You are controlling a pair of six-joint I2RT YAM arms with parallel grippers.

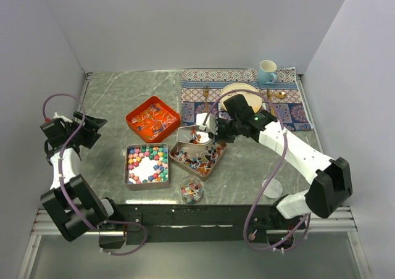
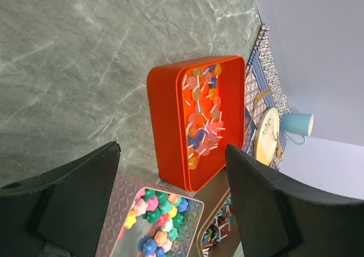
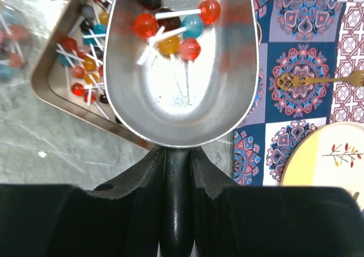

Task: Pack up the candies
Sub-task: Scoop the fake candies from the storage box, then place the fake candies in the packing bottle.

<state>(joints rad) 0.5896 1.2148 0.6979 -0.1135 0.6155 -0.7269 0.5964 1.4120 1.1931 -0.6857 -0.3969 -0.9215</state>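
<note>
My right gripper [image 3: 177, 160] is shut on the black handle [image 3: 177, 206] of a metal scoop [image 3: 182, 92]. The scoop holds several round stick candies [image 3: 170, 27] and hangs over a brown tin [image 3: 54, 86] of similar ones. From above, the scoop [image 1: 192, 135] sits over that tin [image 1: 199, 157], just ahead of the right gripper [image 1: 213, 128]. Chunky coloured candies [image 1: 147, 163] fill a square tin, and more stick candies lie in an orange tray [image 1: 153, 120]. My left gripper [image 1: 92, 123] hovers open and empty at the table's left, its fingers [image 2: 74, 189] framing the orange tray [image 2: 170, 126] and chunky candies [image 2: 156, 217].
A small round clear cup [image 1: 192, 190] of mixed candies stands near the front edge, with a clear lid [image 1: 271, 188] to its right. At the back right a patterned placemat [image 1: 290, 109] carries a plate [image 1: 239, 95], a blue mug [image 1: 266, 72] and a gold fork [image 3: 313, 79].
</note>
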